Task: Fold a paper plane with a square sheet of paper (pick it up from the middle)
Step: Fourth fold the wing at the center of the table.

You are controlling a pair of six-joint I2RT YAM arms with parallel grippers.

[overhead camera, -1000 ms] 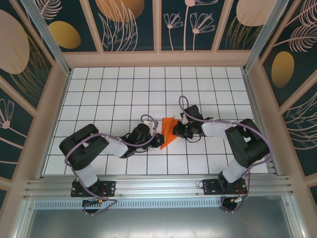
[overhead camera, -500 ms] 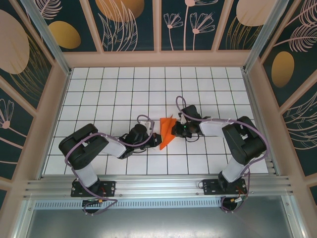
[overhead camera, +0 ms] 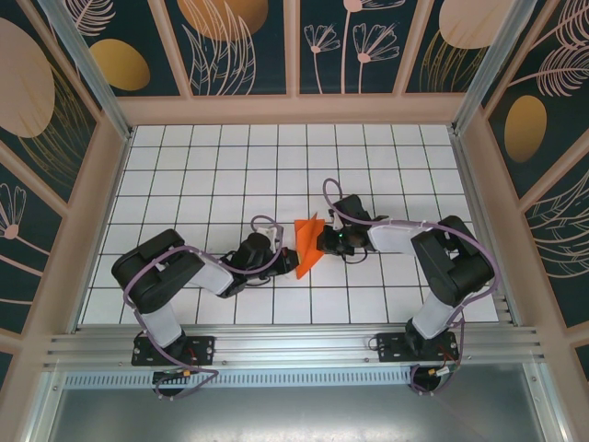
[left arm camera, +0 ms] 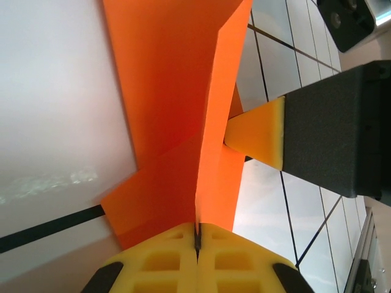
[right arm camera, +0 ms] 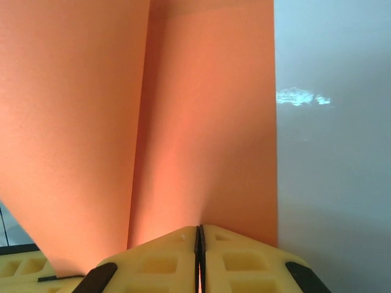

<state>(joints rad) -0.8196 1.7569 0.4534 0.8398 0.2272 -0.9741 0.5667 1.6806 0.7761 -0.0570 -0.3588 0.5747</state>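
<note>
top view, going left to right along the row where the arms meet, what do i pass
left arm → left gripper, shut on the paper → folded orange paper → right gripper, shut on it too → right arm

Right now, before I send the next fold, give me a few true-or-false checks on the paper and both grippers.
1. The left gripper and the right gripper are both shut on the orange paper. True.
2. The paper lies flat and unfolded on the table. False: it is creased and pinched between the two grippers.
3. The paper is near the table's middle. True.
4. The left gripper holds the paper's far end. False: it holds the near, pointed end.
</note>
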